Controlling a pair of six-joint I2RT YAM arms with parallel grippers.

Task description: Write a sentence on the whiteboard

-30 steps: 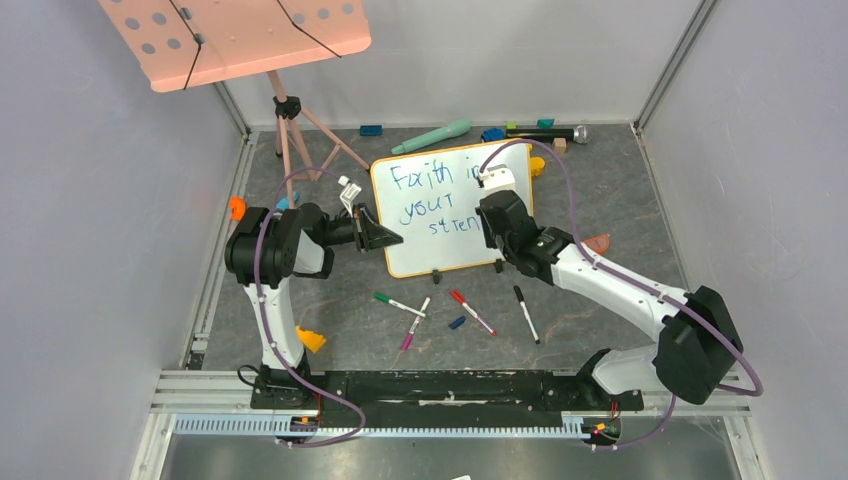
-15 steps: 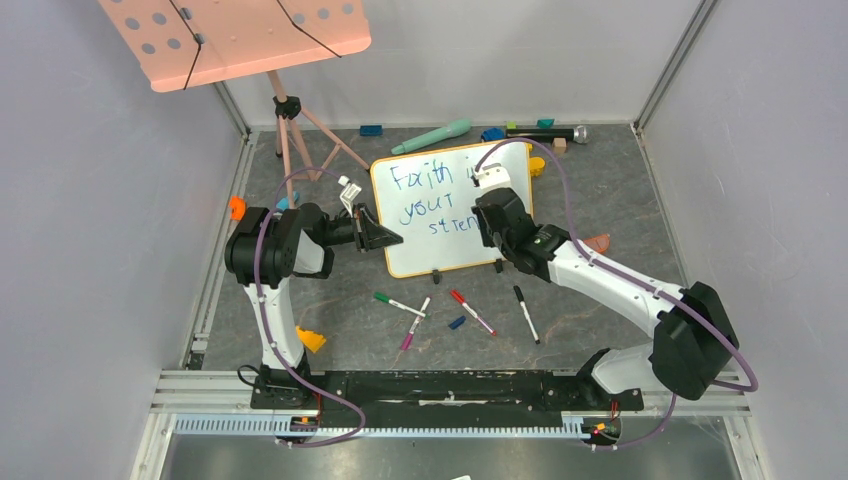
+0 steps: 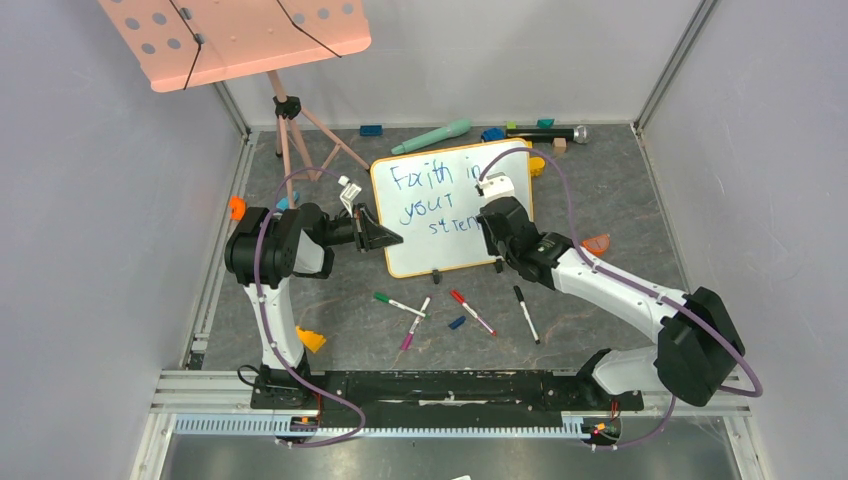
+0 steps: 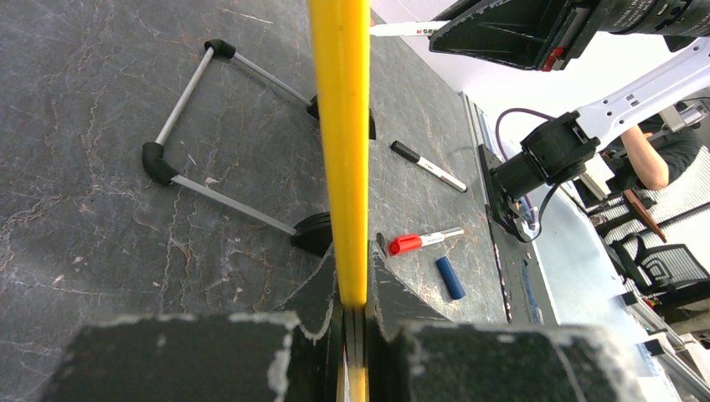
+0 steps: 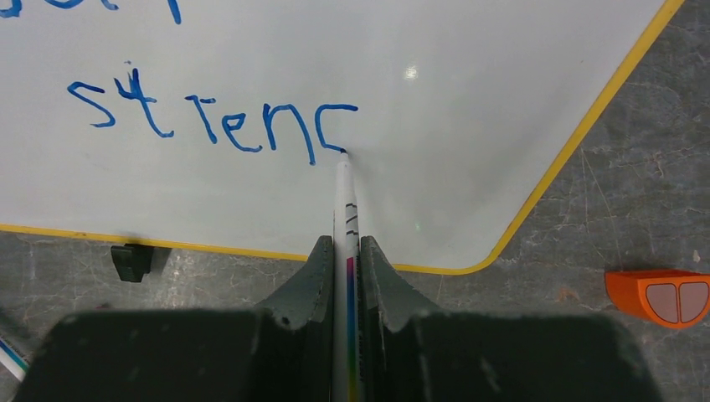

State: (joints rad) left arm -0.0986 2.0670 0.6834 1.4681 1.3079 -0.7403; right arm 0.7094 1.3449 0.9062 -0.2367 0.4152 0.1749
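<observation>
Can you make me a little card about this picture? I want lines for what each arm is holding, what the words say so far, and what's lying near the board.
Left tool: shut on the yellow edge of the whiteboard
Right tool: shut on a marker
Marker tip: touching the board at the end of the last blue letter
Sentence so far: "Faith in your stren" plus one unfinished letter
Lying in front of the board: green marker, pink marker, red marker, black marker, blue cap
</observation>
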